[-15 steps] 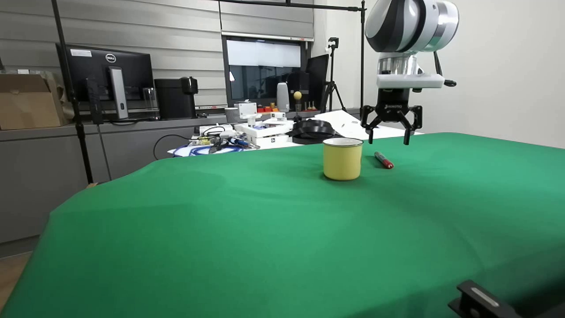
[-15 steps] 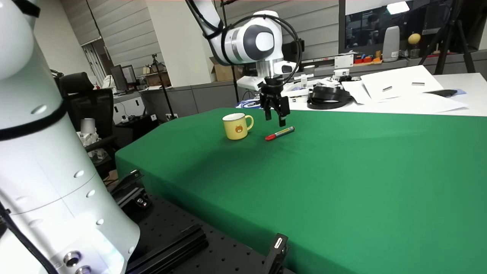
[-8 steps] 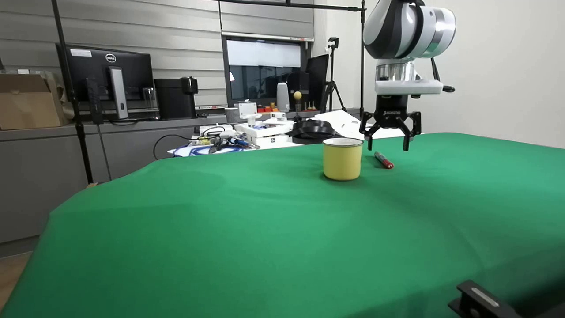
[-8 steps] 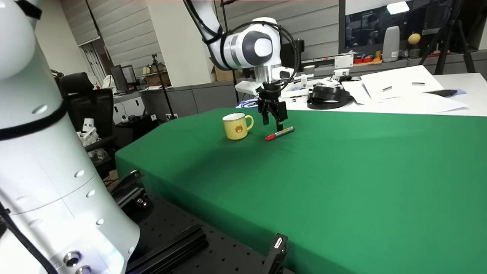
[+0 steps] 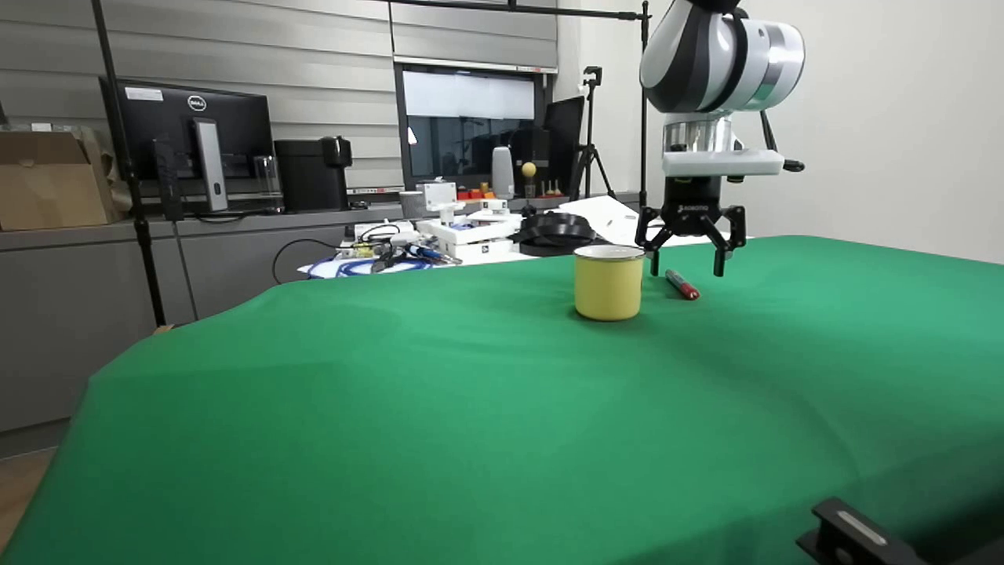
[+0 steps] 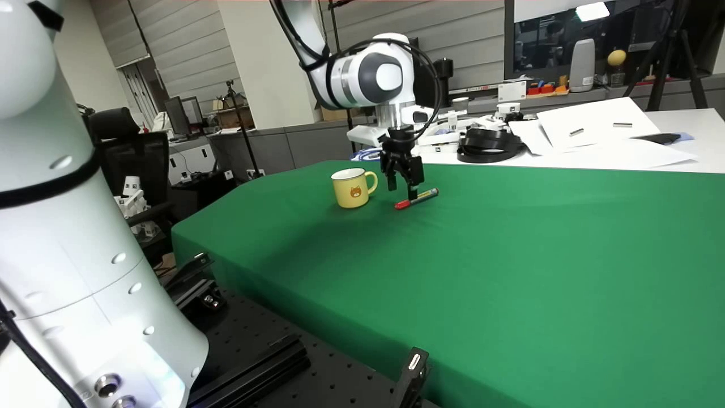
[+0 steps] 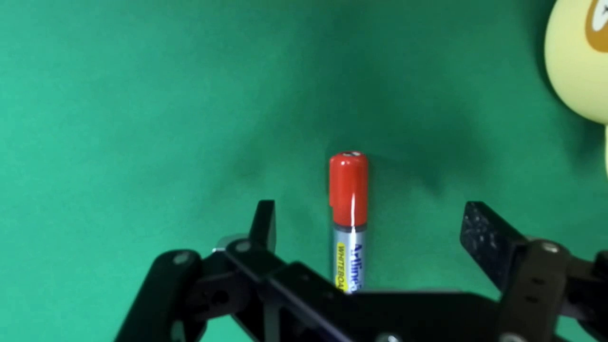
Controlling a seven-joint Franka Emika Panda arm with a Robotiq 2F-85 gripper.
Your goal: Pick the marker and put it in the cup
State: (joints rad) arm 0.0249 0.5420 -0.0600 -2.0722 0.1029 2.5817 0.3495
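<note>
The marker, red-capped with a silver-grey body, lies on the green cloth in both exterior views [image 5: 684,286] [image 6: 402,204]. In the wrist view the marker [image 7: 349,190] points up the picture, its lower part hidden behind the gripper. The yellow cup [image 5: 608,289] stands upright beside it; its handle and bear print show in an exterior view [image 6: 350,191]. Only part of the cup [image 7: 574,61] shows at the wrist view's top right. My gripper [image 5: 686,275] is open and empty, low above the marker. In the wrist view its fingers [image 7: 263,223] stand on either side of the marker, apart from it.
The green cloth [image 5: 439,408] covers the table. Behind it a white table carries papers [image 6: 600,124], a black coil [image 6: 491,145] and white parts [image 5: 471,231]. Black clamps [image 6: 412,374] stand at the table's near edge by the robot base.
My gripper has come down towards the marker and shifted slightly to the left in both exterior views, staying open. The marker and the cup have not moved.
</note>
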